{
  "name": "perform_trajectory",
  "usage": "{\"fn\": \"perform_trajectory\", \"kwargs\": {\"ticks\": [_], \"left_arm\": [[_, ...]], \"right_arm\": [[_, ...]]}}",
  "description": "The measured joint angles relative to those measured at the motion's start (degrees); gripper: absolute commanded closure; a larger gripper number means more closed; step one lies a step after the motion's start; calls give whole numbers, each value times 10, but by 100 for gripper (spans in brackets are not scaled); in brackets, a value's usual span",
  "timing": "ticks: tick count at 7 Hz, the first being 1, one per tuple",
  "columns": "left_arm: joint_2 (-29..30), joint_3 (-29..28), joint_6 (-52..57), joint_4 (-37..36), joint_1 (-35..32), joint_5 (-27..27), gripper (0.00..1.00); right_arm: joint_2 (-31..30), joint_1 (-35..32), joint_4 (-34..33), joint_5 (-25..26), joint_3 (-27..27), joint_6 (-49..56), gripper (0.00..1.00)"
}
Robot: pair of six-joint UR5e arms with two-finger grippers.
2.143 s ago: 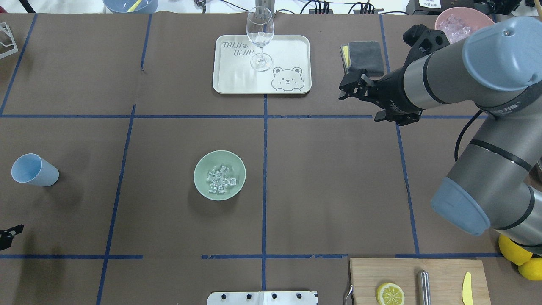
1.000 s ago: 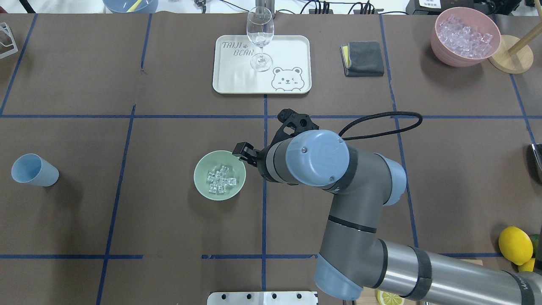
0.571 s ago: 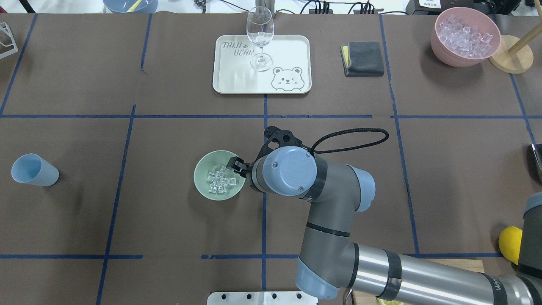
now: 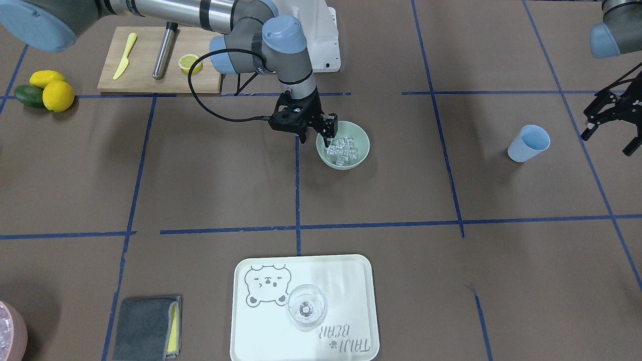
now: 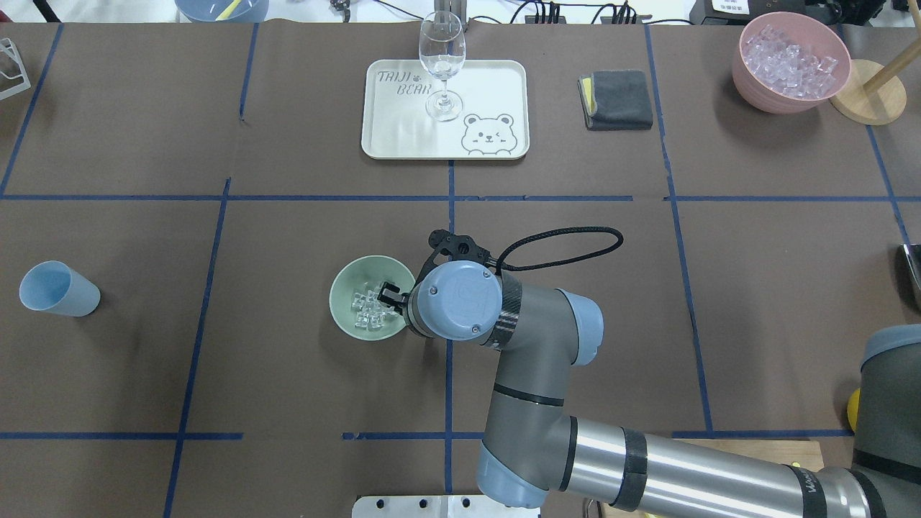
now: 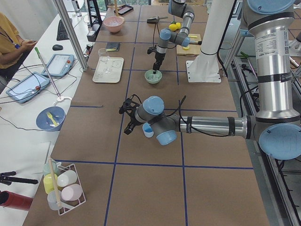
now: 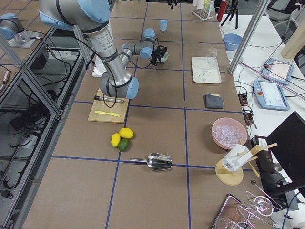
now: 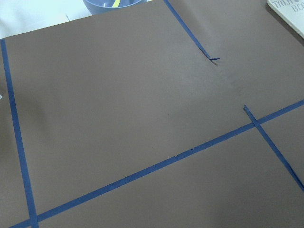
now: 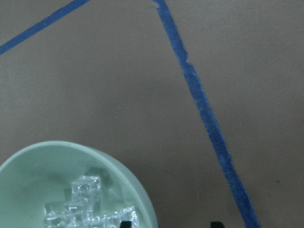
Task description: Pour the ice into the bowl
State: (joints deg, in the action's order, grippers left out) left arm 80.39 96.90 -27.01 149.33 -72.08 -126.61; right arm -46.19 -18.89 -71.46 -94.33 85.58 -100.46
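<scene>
Clear, glassy ice (image 4: 342, 149) heaped in round, smooth mint-green bowl (image 4: 362, 153), mid-bench (image 4: 200, 175) toward robot's edge.
Right hand (image 4: 318, 141) open, fingers astride bowl's rim; left hand (image 4: 607, 135) open, near left edge.

right arm (image 5: 536, 367): silver-grey tubes | joint caps (image 5: 460, 298): pale blue | right end effector (image 4: 328, 142): black | cable (image 5: 568, 233): black loop

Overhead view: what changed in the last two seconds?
The right end effector swung in from beside the gray cloth and came down at the bowl. It is open, straddling the rim on the robot's right side, gripping nothing yet. The left end effector has left the overhead frame. Bowl, ice, blue cup and glass stayed put.
</scene>
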Motion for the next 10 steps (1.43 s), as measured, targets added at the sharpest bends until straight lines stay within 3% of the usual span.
{"fn": "perform_trajectory", "kwargs": {"ticks": [3,5,7,10], "left_arm": [[-8,4,-1,1,-2,2,0],[-8,0,-1,0,-3,20,0],[18,0,3,-58,-2,41,0],[107,12,45,-281,-4,41,0]], "right_arm": [[3,-1,21,-2,3,28,100],[-27,-35,20,-30,66,31,100],[-131,-111,21,-107,171,64,100],[-338,-247,47,-216,252,263,100]]}}
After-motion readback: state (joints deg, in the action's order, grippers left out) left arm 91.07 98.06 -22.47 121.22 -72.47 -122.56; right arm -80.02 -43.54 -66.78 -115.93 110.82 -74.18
